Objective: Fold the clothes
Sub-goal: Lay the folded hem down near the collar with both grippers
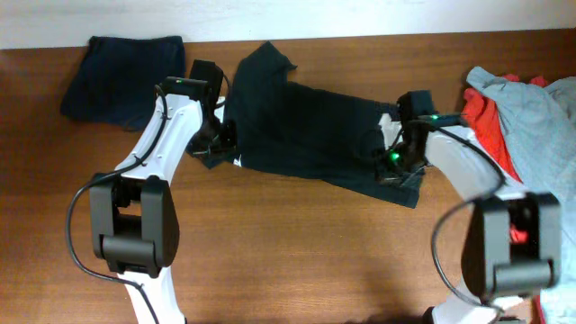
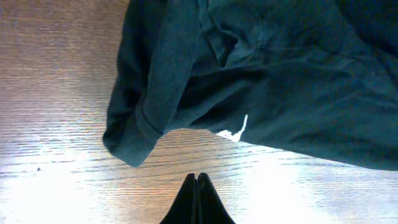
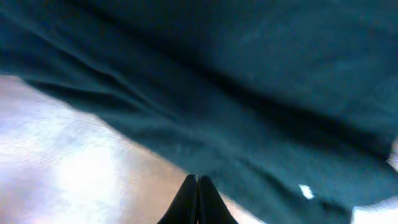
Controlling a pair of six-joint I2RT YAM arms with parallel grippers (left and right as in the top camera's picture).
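Above the surface (image 1: 297,261), my left fingers (image 2: 189,202) sit closed and empty beside the shirt (image 1: 306,135), my right fingers (image 3: 189,202) closed at its hem, hold unclear.

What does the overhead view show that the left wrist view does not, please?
Only overhead: a navy garment at the far left, a red and grey pile at the right, and the right arm. Both: the left gripper, jaws shut with nothing between them; the black T-shirt, its white mark, the wooden table.
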